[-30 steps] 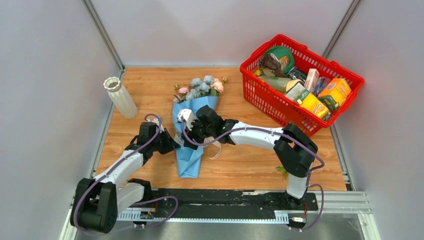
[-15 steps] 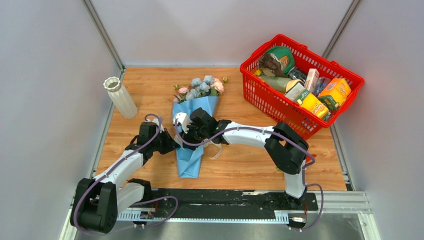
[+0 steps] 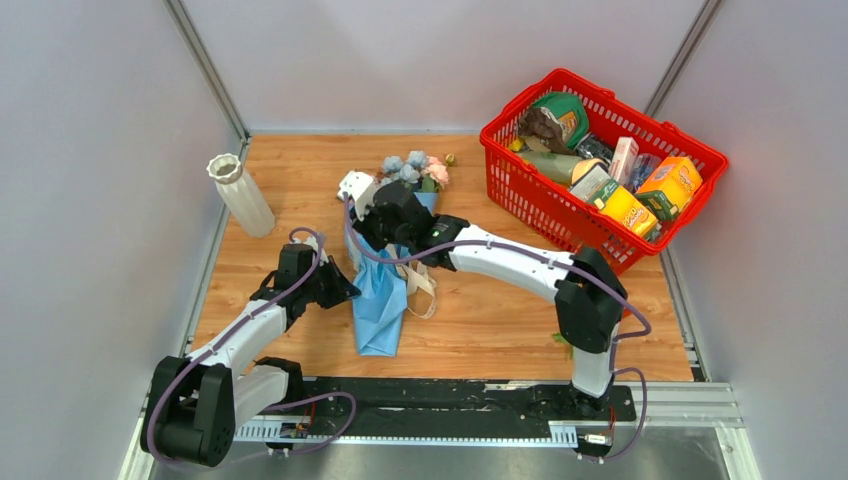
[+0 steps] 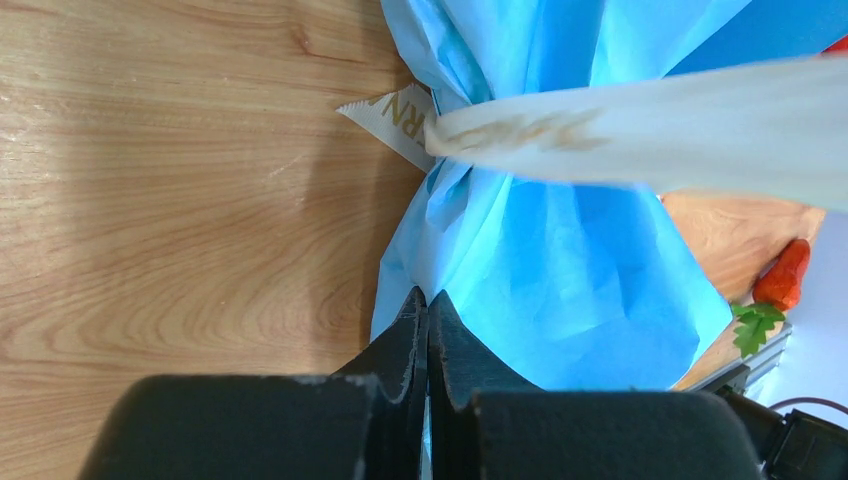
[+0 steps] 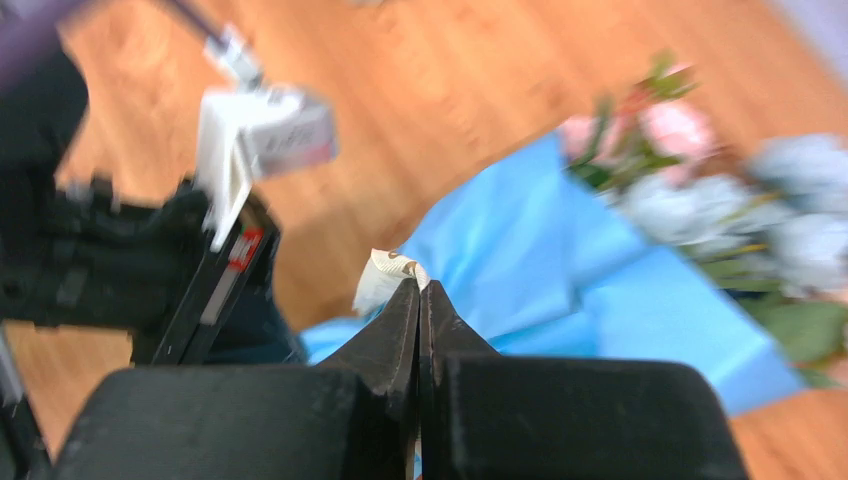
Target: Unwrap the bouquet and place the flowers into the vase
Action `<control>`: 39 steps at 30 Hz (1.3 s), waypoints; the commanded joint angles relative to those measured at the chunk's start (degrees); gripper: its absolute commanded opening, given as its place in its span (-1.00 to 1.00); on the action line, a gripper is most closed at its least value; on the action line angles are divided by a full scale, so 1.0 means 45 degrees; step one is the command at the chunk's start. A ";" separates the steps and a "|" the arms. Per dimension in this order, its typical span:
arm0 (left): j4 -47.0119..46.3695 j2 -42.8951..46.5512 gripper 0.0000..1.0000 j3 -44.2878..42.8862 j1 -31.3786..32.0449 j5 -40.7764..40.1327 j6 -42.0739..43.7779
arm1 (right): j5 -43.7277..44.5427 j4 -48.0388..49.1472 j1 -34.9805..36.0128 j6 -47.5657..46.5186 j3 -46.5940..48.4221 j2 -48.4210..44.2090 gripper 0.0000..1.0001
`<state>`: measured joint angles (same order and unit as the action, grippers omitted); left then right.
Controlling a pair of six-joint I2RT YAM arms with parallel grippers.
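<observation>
Reader: Position of the bouquet (image 3: 385,290), please?

Legend: Flat on the wooden table (image 3: 300,170), at the centre of the overhead view, between the two arms. The narrow end of its blue paper cone (image 4: 560,270) points toward the arm bases. The flowers (image 3: 415,170), pink and pale blue blooms, point toward the far wall and sit inside the wrapper.

Reader: State of each claw?

Legend: Left gripper (image 4: 428,305) — jaws pressed together on the edge of the paper cone, low on its left side. Right gripper (image 5: 420,290) — jaws pressed together, with a free end of the cream ribbon (image 5: 385,272) pinched at the tips, above the blue paper. In the left wrist view the ribbon crosses the frame as a straight, blurred band, and the paper is gathered to a waist where the ribbon meets it.

Reader: And the vase (image 3: 240,195)?

Legend: White and ribbed, standing near the far left corner of the table, well apart from the bouquet.

Reader: Other items?

Legend: Red basket (image 3: 540,205) of groceries at the far right. A loose green sprig (image 4: 755,328) and a small red object (image 4: 785,275) lie well to the right of the bouquet, near the table's front edge.
</observation>
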<state>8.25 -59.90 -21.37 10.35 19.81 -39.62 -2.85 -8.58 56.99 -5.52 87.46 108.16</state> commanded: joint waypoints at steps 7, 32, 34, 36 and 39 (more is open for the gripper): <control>-0.0349 0.0049 -1.00 -0.0155 -0.0054 -0.0301 -0.0044 | 0.5106 0.0812 -0.0145 -0.0743 0.3003 -0.2510 -1.00; 0.0197 0.0205 -1.00 -0.0389 -0.0054 -0.1472 -0.0474 | 0.8075 0.3293 -0.0750 -0.5980 0.3786 -0.7238 -1.00; 0.0314 0.0439 -1.00 -0.0350 -0.0034 -0.1668 -0.0474 | 0.8192 0.3313 -0.0887 -0.6078 0.4137 -0.7161 -1.00; 0.0451 0.0674 -1.00 -0.0350 -0.0034 -0.1844 -0.0416 | 0.8309 0.3293 -0.0907 -0.6331 0.4586 -0.7005 -1.00; 0.0627 0.0888 -1.00 -0.0350 -0.0054 -0.2000 -0.0337 | 0.8562 0.3293 -0.0985 -0.6800 0.4939 -0.6868 -1.00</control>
<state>10.46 -57.76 -21.80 10.35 12.93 -41.10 33.04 4.19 53.04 -31.92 105.97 76.99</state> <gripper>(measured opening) 0.007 0.004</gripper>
